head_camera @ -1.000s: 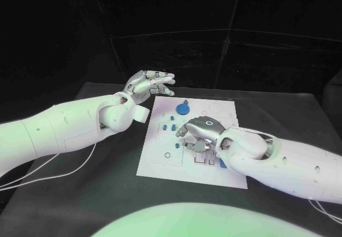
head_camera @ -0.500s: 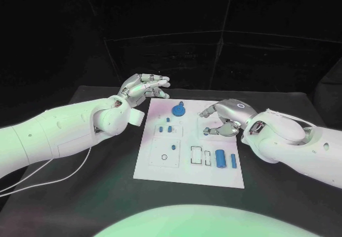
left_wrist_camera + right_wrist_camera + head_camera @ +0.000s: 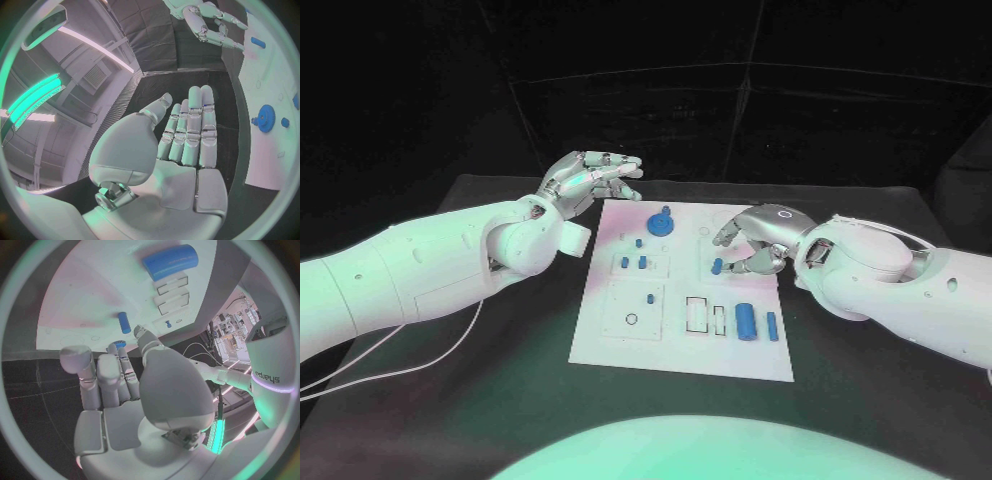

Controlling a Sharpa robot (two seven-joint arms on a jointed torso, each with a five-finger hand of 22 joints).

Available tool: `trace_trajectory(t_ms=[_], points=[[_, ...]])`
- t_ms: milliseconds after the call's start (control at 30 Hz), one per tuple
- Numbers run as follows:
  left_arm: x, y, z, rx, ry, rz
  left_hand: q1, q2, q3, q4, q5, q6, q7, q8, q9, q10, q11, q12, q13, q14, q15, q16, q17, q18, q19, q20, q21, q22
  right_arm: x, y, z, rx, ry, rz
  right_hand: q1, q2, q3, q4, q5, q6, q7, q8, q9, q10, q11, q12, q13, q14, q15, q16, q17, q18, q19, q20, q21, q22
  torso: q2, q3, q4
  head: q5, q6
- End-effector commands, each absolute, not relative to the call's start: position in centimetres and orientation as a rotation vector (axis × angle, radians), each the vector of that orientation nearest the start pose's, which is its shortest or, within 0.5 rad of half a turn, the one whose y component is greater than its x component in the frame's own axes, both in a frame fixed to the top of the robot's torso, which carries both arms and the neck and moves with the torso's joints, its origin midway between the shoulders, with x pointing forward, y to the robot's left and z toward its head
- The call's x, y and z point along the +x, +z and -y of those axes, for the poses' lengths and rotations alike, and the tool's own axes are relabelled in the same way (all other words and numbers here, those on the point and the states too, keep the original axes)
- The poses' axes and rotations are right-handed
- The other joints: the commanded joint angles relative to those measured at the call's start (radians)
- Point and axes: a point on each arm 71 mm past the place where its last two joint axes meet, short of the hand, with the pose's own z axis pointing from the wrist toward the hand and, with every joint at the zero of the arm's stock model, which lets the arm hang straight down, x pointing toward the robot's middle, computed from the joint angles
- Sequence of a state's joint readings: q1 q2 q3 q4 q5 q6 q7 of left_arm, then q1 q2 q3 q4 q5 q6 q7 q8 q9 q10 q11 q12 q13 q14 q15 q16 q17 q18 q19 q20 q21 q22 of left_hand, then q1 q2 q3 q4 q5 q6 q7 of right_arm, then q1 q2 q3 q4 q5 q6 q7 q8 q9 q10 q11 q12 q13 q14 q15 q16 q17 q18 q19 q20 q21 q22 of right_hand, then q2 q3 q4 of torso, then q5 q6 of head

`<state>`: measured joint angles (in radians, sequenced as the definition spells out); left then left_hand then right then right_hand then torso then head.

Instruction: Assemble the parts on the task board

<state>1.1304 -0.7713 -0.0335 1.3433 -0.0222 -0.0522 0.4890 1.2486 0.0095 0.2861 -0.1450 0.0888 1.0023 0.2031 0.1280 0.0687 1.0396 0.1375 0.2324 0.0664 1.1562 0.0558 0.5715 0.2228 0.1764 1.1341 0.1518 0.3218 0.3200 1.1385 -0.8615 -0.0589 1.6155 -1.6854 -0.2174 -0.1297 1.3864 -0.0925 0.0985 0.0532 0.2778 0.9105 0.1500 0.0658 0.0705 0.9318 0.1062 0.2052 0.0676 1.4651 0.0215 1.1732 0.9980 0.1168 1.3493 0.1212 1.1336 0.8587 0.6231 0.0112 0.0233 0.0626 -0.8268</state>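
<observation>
The white task board (image 3: 625, 345) lies in the middle of the table. A blue gear (image 3: 664, 222) stands near its far edge and shows again as the gear (image 3: 265, 118). Several small blue pegs (image 3: 633, 263) sit left of centre, and two blue cylinders (image 3: 746, 320) lie at the near right. My right hand (image 3: 756, 238) hovers over the board's right half, holding nothing. My left hand (image 3: 594, 176) hangs past the board's far left corner, fingers straight, holding nothing.
Two empty rectangular slots (image 3: 698, 314) lie beside the cylinders, and a small ring (image 3: 632, 319) marks the near left of the board. Another blue peg (image 3: 124, 322) lies on the board just beyond my right fingertips. A white cable (image 3: 401, 365) trails on the table at the left.
My right hand has risen from the board's middle, where it pressed down, and drawn back to the right. The left hand has hardly moved.
</observation>
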Motion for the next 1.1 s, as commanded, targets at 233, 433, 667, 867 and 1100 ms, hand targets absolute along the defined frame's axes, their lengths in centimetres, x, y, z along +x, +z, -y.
trace_trajectory(t_ms=[233,433,667,867,1100], points=[[50.3,-21.3,-21.3,-1.062,-1.748,-1.435,-0.003,0.003,-0.007,-0.001,0.002,0.001,-0.003,0.004,0.001,0.004,-0.005,0.005,0.0,-0.005,0.001,-0.003,0.001,0.004,0.003,0.003,-0.007,-0.002,44.9,-22.6,16.5,-0.523,0.561,-1.857,0.039,0.029,-0.004,-0.011,-0.047,0.029,0.004,0.008,0.001,0.067,-0.009,0.031,-0.002,0.018,-0.011,0.01,0.002,0.01,0.013,-0.007,-0.002,0.005,0.001,-0.0005,0.0012,0.003,0.0],[50.3,-21.3,-21.2,-1.062,-1.751,-1.436,-0.003,0.003,-0.007,-0.001,0.002,0.001,-0.003,0.004,0.001,0.004,-0.005,0.005,0.0,-0.005,0.001,-0.003,0.001,0.004,0.003,0.003,-0.007,-0.002,45.3,-23.0,15.9,-0.54,0.557,-1.87,0.056,0.05,0.02,-0.015,-0.087,0.047,0.003,0.007,0.0,0.098,-0.013,0.021,-0.006,0.02,-0.015,0.014,0.002,0.009,0.016,-0.011,0.0,0.007,0.0,0.0001,-0.0007,0.004,-0.001],[50.4,-21.3,-21.2,-1.063,-1.749,-1.437,-0.003,0.003,-0.007,-0.001,0.002,0.001,-0.003,0.004,0.001,0.004,-0.005,0.005,0.0,-0.005,0.001,-0.003,0.001,0.004,0.003,0.003,-0.007,-0.002,45.6,-23.1,15.7,-0.539,0.552,-1.861,0.076,0.071,0.075,-0.019,-0.129,0.078,0.003,0.012,0.001,0.134,-0.016,0.005,-0.006,0.022,-0.018,0.024,0.009,0.008,0.021,-0.014,0.005,0.013,0.0,0.0003,0.0004,0.003,-0.002],[50.4,-21.3,-21.2,-1.063,-1.749,-1.439,-0.003,0.002,-0.007,-0.001,0.002,0.0,-0.003,0.004,0.0,0.002,-0.005,0.005,0.0,-0.005,0.001,-0.003,0.001,0.004,0.003,0.003,-0.007,-0.002,45.8,-23.0,15.7,-0.531,0.545,-1.84,0.091,0.082,0.141,-0.028,-0.155,0.109,0.002,0.016,0.002,0.17,-0.02,-0.01,-0.005,0.024,-0.023,0.036,0.02,0.006,0.026,-0.018,0.014,0.025,0.0,0.0002,-0.0005,0.003,-0.004],[50.4,-21.4,-21.2,-1.064,-1.749,-1.441,-0.003,0.002,-0.007,-0.001,0.002,0.0,-0.003,0.004,0.0,0.002,-0.005,0.005,0.0,-0.005,0.001,-0.003,0.001,0.004,0.003,0.003,-0.007,-0.002,45.9,-23.0,15.8,-0.531,0.529,-1.817,0.098,0.074,0.22,-0.048,-0.171,0.131,0.002,0.016,0.001,0.202,-0.023,-0.028,-0.003,0.024,-0.025,0.045,0.027,0.004,0.03,-0.021,0.022,0.035,0.0,0.0003,-0.0006,0.003,-0.006]])
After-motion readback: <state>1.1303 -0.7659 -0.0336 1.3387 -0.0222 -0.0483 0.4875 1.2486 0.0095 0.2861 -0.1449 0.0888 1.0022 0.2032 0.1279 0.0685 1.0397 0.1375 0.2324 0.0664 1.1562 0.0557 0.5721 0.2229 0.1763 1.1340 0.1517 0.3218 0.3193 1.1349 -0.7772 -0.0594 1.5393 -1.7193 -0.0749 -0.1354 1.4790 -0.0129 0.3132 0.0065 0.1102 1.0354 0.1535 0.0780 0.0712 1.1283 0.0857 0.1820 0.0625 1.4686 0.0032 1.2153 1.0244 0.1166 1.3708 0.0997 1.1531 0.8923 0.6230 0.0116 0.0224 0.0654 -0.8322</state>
